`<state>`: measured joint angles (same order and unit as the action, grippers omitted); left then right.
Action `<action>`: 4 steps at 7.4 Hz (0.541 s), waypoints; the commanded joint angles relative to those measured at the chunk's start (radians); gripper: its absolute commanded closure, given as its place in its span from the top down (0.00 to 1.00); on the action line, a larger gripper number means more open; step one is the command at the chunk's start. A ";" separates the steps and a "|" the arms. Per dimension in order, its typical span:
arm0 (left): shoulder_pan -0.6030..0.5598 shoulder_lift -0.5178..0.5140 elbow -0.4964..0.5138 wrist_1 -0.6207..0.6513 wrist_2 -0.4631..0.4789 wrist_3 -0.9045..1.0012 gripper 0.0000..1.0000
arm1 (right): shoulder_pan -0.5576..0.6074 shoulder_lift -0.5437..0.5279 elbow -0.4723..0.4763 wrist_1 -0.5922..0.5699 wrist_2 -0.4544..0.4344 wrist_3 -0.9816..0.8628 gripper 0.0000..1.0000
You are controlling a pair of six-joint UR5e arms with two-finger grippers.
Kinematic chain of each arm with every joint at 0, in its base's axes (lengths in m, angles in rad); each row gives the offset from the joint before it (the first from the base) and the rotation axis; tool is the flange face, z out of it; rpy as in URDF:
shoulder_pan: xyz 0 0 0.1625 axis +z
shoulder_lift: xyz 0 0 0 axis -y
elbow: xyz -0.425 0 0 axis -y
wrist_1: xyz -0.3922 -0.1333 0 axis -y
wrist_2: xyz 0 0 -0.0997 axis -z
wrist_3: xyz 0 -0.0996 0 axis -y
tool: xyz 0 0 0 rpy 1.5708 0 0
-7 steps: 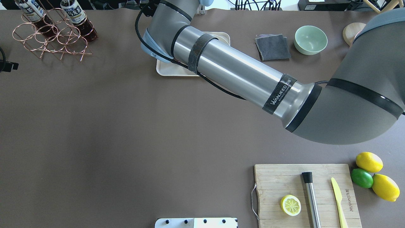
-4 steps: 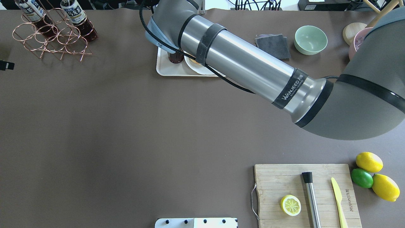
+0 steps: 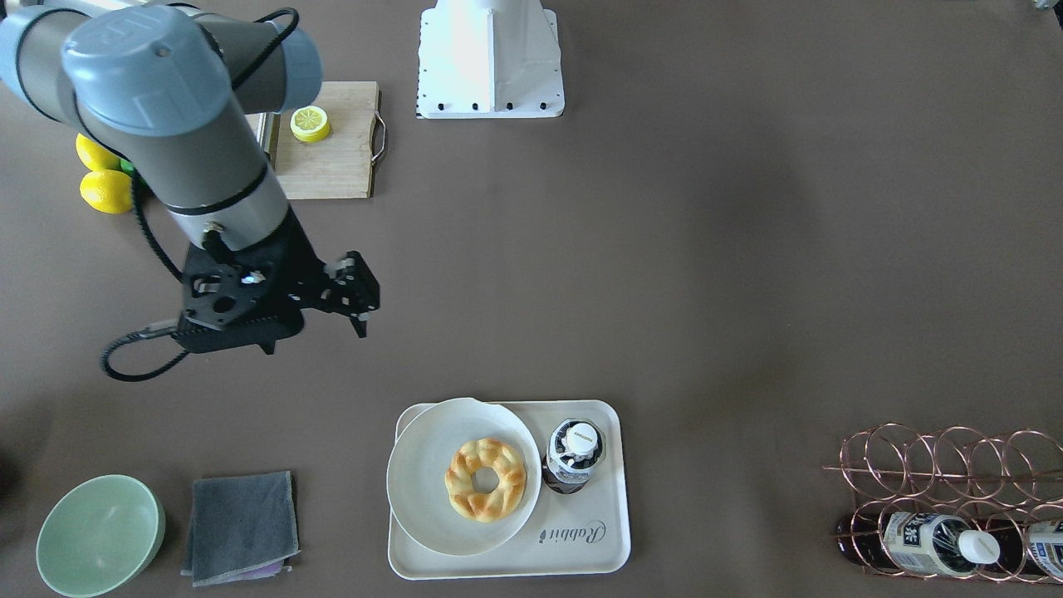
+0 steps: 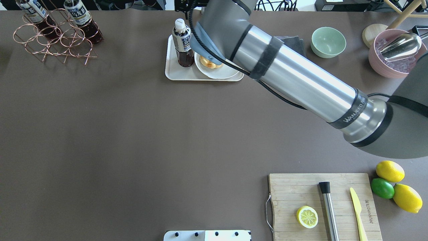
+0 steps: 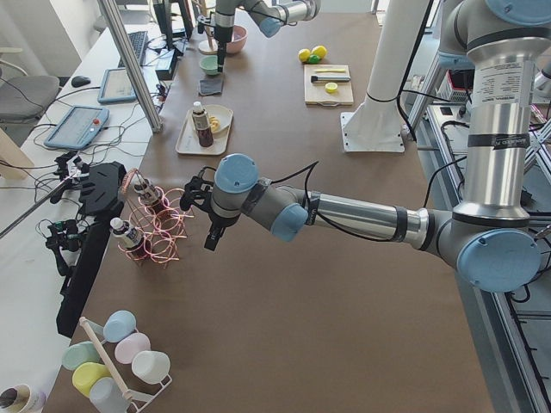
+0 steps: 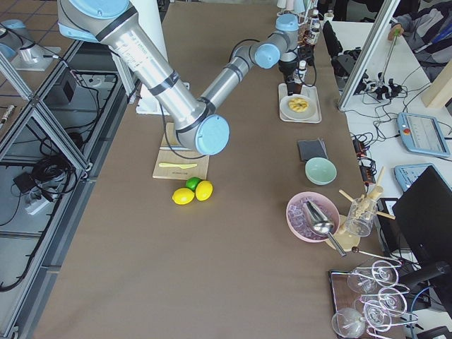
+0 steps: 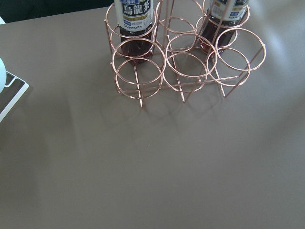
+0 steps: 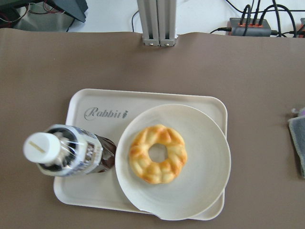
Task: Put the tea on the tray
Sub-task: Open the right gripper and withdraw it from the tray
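Jaws: we see the right gripper (image 3: 353, 295) with its fingers wide apart and nothing between them, well clear of the tray; we cannot tell how the left gripper (image 5: 209, 243) is set, as only the side view shows it.
Tea: the tea (image 3: 572, 453) stands upright on the tray (image 3: 600, 554), at 3 o'clock of the plate (image 3: 419, 490) in the front-facing view, just beside its rim.
Step in hand: we judge the placing done and the retreat under way; we would lift away high and straight, so no finger or cable clips the white cap.
Surface: brown table (image 4: 133, 134), flat and matte; the bottle's base sits inside the raised rim.
Room: rack (image 4: 53, 40) with two look-alike bottles at 10 o'clock in the overhead view, cutting board (image 4: 291, 197) at 5 o'clock.
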<state>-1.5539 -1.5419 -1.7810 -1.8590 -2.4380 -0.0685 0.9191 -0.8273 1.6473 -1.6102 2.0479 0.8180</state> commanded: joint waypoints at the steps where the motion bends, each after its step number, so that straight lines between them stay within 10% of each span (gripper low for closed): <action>1: -0.103 0.003 -0.125 0.417 -0.001 0.341 0.97 | 0.116 -0.481 0.338 0.003 0.047 -0.245 1.00; 4: -0.132 0.038 -0.138 0.503 0.002 0.427 0.97 | 0.501 -0.826 0.336 -0.002 0.214 -0.920 1.00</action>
<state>-1.6722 -1.5343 -1.9154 -1.3936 -2.4363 0.3134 1.1777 -1.4808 1.9949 -1.6031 2.1496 0.2770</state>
